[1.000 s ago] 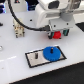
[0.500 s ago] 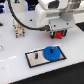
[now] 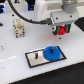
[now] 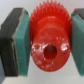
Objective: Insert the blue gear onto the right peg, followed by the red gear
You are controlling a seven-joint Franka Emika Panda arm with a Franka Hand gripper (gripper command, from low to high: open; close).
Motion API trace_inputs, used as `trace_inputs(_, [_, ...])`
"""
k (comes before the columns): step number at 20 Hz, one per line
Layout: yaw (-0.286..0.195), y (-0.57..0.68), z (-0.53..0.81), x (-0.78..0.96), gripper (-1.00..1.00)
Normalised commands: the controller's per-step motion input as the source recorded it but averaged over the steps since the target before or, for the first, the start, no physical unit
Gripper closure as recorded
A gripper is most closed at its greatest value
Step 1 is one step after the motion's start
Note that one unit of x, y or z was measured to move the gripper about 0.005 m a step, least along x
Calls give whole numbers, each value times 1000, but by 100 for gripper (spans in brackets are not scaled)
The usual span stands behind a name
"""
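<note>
The blue gear point(image 3: 52, 53) lies flat on the right end of the black-rimmed white plate point(image 3: 34, 62), and the right peg pokes up through its centre hole. The left pin point(image 3: 36, 55) stands bare. My gripper point(image 3: 61, 31) hangs above and behind the plate, shut on the red gear point(image 3: 61, 31). In the wrist view the red gear point(image 4: 46, 39) fills the middle, squeezed between the two teal finger pads point(image 4: 19, 36), its hub hole facing the camera.
A small beige block-like object point(image 3: 19, 27) stands at the back on the exterior view's left. The white table point(image 3: 15, 67) spreads around the plate. The arm's white body point(image 3: 55, 10) hangs over the back.
The gripper with the red gear has shifted slightly; the blue gear and plate have not moved.
</note>
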Motion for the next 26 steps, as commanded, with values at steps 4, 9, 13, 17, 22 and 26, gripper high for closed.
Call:
trace_inputs(4, [0,-152,459,542,100])
trace_inputs(9, [0,-174,407,607,100])
trace_inputs(13, [0,-228,341,642,100])
trace_inputs(17, [0,-282,296,660,100])
trace_inputs(22, [0,-279,242,662,100])
trace_inputs(26, [0,-236,185,649,100])
